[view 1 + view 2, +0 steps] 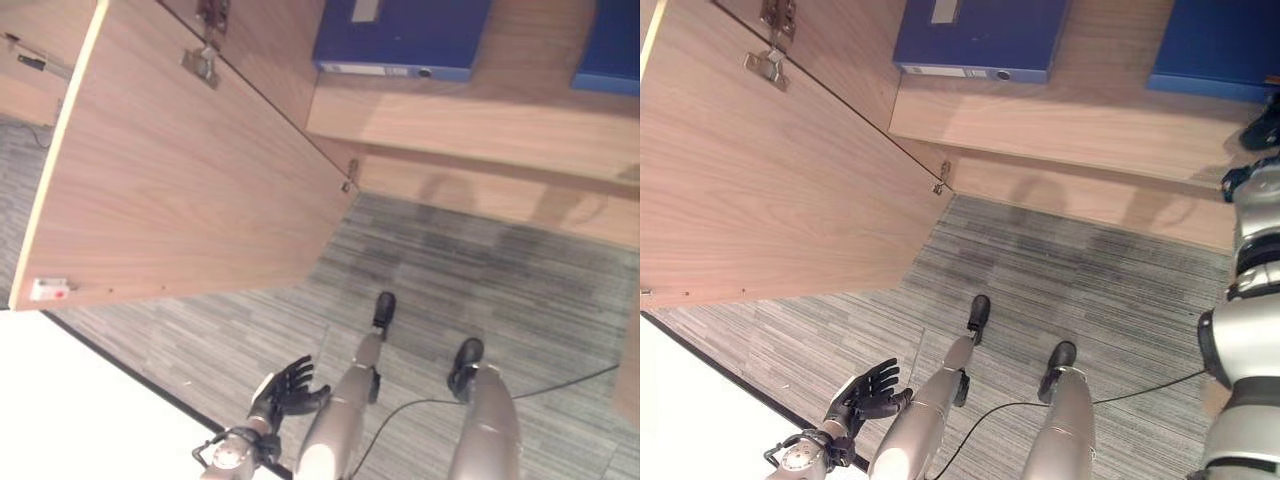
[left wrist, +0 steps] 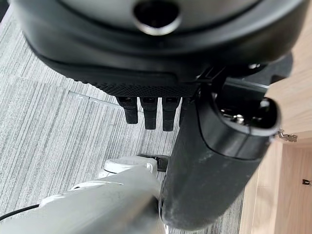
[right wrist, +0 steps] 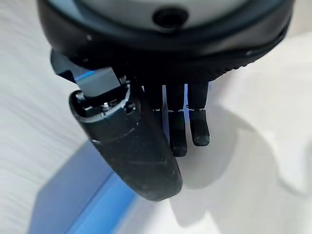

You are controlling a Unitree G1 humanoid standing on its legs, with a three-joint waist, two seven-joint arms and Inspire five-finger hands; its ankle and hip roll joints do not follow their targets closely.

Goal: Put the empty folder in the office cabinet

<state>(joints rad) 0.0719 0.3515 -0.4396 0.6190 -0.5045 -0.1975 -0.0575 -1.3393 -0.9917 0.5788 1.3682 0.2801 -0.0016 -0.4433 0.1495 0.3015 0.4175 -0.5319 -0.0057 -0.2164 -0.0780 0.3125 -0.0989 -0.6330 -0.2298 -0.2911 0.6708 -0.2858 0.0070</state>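
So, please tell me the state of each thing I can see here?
Cabinet door: swung open.
Blue folder: lying flat on the cabinet shelf.
Second blue folder: flat on the same shelf.
Left hand: open, holding nothing.
Right hand: closed, above a blue edge.

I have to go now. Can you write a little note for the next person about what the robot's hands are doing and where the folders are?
Left hand: open, holding nothing, low over the grey carpet.
Right hand: fingers closed, holding nothing, over a pale surface with a blue folder beside it.
Cabinet door stands open. Two blue folders lie on the cabinet shelf: one on the left, one on the right.
Done: cannot tell whether the empty folder is already shelved. Left: check that, then finish.
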